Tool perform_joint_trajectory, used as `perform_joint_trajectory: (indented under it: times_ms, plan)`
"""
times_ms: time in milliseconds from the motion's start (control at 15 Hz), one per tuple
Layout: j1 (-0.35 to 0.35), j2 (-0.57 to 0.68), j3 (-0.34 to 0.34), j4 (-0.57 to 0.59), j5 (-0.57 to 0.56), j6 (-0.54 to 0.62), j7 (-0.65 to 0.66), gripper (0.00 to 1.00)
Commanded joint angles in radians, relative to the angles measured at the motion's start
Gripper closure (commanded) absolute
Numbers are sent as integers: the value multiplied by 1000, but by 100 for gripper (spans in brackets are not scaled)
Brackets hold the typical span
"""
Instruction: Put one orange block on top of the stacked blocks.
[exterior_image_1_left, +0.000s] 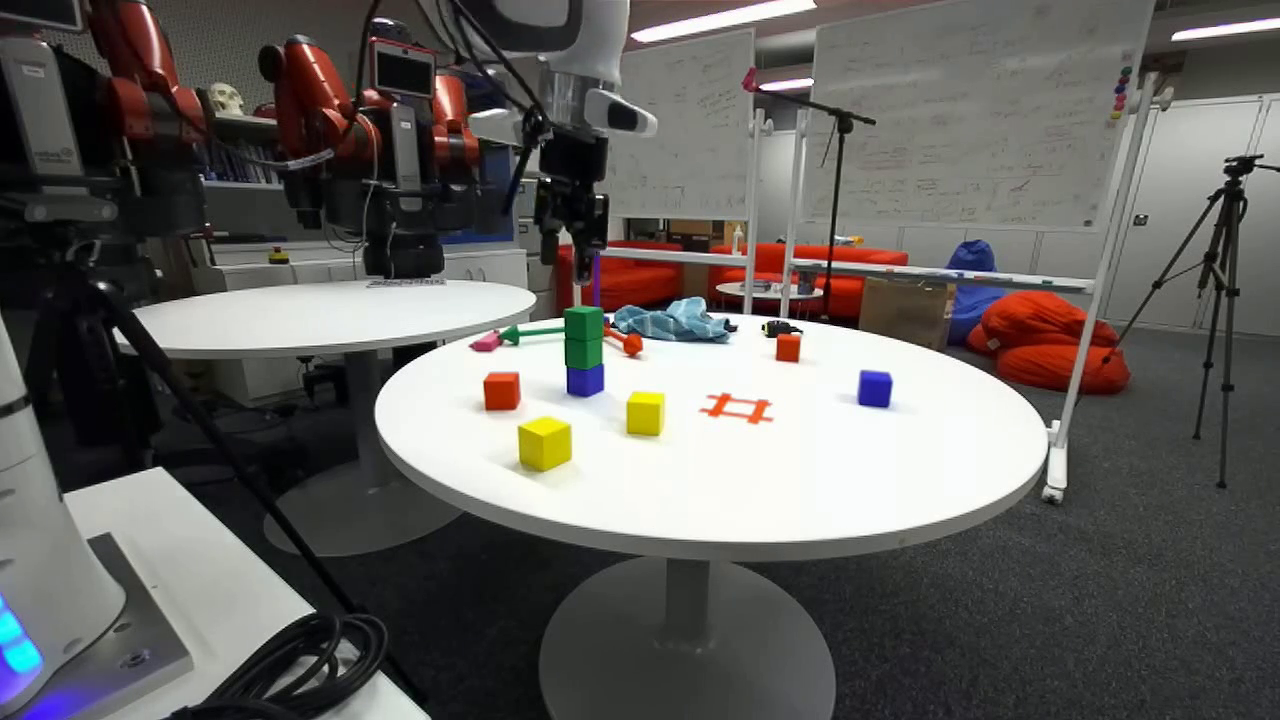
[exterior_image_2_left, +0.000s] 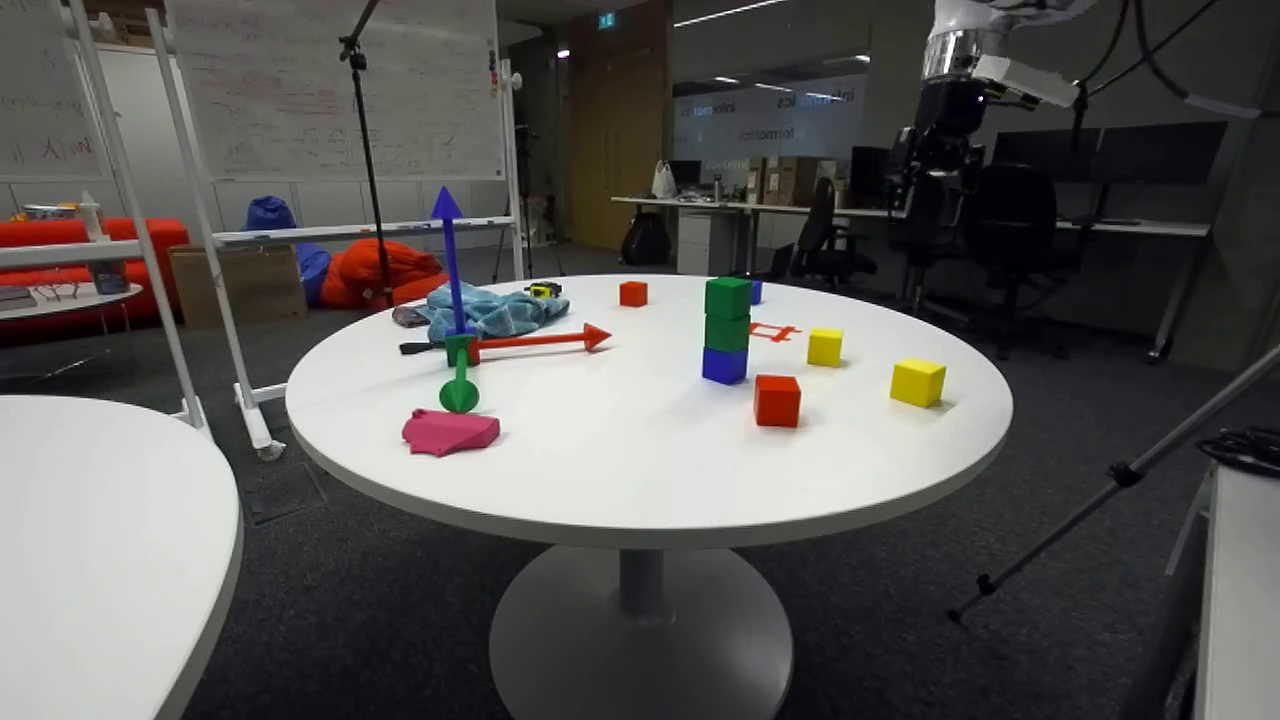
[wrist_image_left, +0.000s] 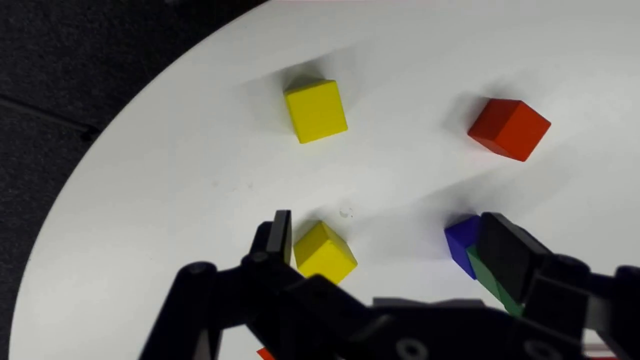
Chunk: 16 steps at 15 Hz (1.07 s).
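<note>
Wrist view: black two-fingered pincer (wrist_image_left: 387, 225), fingers spread wide apart, above a round, smooth white surface (wrist_image_left: 165, 165). Toward the upper right, on the surface, a small red-orange cube (wrist_image_left: 510, 130). To its left, a small yellow cube (wrist_image_left: 316, 111); lower down, another small yellow cube (wrist_image_left: 325, 252), partly covered by the pincer. Partly hidden behind a finger, an upright stack of small cubes (wrist_image_left: 484, 270).

In an exterior view: pincer pointing downward, well above the surface. Stack made up of a blue cube (exterior_image_1_left: 585, 380) at the bottom, a green cube (exterior_image_1_left: 584, 354) in the middle and another green cube (exterior_image_1_left: 584, 322) on top. Farther back, a second small red-orange cube (exterior_image_1_left: 788, 347); toward the right, a single small blue cube (exterior_image_1_left: 875, 388); between the latter and a yellow cube, a thin, flat red-orange frame (exterior_image_1_left: 738, 408).

In an exterior view: red-orange cube near the stack, apart from it. Farther left, an upright blue arrow (exterior_image_2_left: 453, 268), joined at a corner to a red arrow (exterior_image_2_left: 540, 341) and a green arrow (exterior_image_2_left: 459, 395). Behind, a crumpled light-blue cloth (exterior_image_2_left: 510, 312); in front, an angular pink piece (exterior_image_2_left: 449, 432).
</note>
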Motion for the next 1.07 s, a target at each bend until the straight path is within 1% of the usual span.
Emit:
perform_joint_trajectory:
  times_ms: [0, 133, 333, 533, 733, 867, 1000]
  plan:
    - [-32, 0, 10, 54, -72, -105, -92, 0]
    - [-33, -7, 13, 62, -97, -131, -146, 0]
    - [-7, -1, 38, 53, -24, -59, -188, 0]
    - [41, 72, 98, 80, 115, 13, -151, 0]
    - [75, 159, 153, 95, 246, 34, -167, 0]
    - [79, 218, 184, 97, 336, 28, -194, 0]
    - [69, 266, 211, 99, 401, 12, -203, 0]
